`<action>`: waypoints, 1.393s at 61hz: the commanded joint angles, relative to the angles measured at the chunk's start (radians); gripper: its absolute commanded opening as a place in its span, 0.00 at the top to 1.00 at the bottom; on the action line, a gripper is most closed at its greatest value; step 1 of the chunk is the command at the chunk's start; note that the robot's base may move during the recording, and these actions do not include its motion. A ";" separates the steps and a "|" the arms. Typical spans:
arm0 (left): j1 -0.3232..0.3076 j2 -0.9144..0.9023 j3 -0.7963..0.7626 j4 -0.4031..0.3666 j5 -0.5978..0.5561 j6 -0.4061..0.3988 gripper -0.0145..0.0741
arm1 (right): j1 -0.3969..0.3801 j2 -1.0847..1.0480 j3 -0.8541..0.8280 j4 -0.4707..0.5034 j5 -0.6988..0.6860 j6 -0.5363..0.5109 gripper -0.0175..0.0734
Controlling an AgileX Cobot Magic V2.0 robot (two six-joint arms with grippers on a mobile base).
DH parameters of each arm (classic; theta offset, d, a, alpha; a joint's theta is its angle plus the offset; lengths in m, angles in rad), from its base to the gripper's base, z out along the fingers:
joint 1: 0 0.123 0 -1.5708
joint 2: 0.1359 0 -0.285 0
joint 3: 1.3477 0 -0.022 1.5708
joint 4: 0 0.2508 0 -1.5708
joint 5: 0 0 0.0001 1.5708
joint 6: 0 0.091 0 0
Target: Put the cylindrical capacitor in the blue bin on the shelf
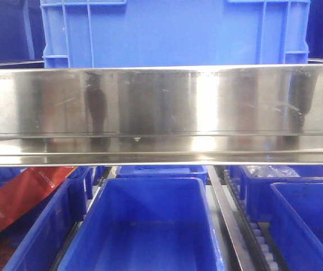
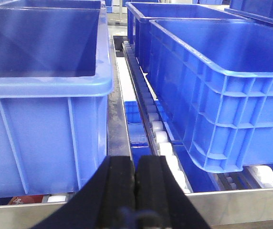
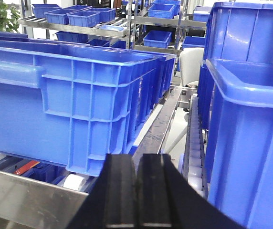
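Note:
The cylindrical capacitor is out of view in every frame. The shelf fills the front view as a broad shiny steel edge. Under it an empty blue bin sits in the middle, with other blue bins on both sides. In the left wrist view my left gripper is shut with nothing between its black pads, just in front of the gap between two blue bins. My right gripper is also shut and empty, facing the steel rail between two bins.
A large blue crate stands on the tier above. A red packet lies in the left bin. White rollers run between the bins. A steel lip crosses the front. More racks with bins stand behind.

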 commanded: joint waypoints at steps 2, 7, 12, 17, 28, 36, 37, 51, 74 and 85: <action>-0.001 -0.005 0.002 -0.002 -0.028 -0.006 0.95 | -0.005 -0.005 0.005 -0.009 -0.025 -0.002 0.93; -0.001 -0.005 0.002 -0.002 -0.028 -0.006 0.95 | -0.005 -0.005 0.005 -0.009 -0.025 -0.002 0.93; -0.001 -0.005 0.002 -0.002 -0.028 -0.006 0.95 | -0.005 -0.005 0.005 -0.009 -0.025 -0.002 0.93; -0.001 -0.005 0.002 -0.002 -0.028 -0.006 0.95 | -0.005 -0.005 0.005 -0.009 -0.025 -0.002 0.93; -0.001 -0.005 0.008 -0.002 -0.029 -0.006 0.95 | -0.005 -0.005 0.005 -0.009 -0.025 -0.002 0.93; 0.049 -0.066 0.087 0.021 -0.106 -0.006 0.95 | -0.005 -0.005 0.005 -0.009 -0.025 -0.002 0.93; 0.060 -0.080 0.108 0.021 -0.120 -0.006 0.95 | -0.005 -0.005 0.005 -0.009 -0.025 -0.002 0.93; 0.138 -0.271 0.424 0.011 -0.384 -0.006 0.95 | -0.005 -0.005 0.005 -0.009 -0.025 -0.002 0.93; 0.134 -0.425 0.851 -0.008 -0.738 -0.006 0.95 | -0.005 -0.005 0.005 -0.009 -0.025 -0.002 0.93; 0.134 -0.425 0.851 -0.008 -0.744 -0.006 0.95 | -0.005 -0.005 0.005 -0.009 -0.025 -0.002 0.93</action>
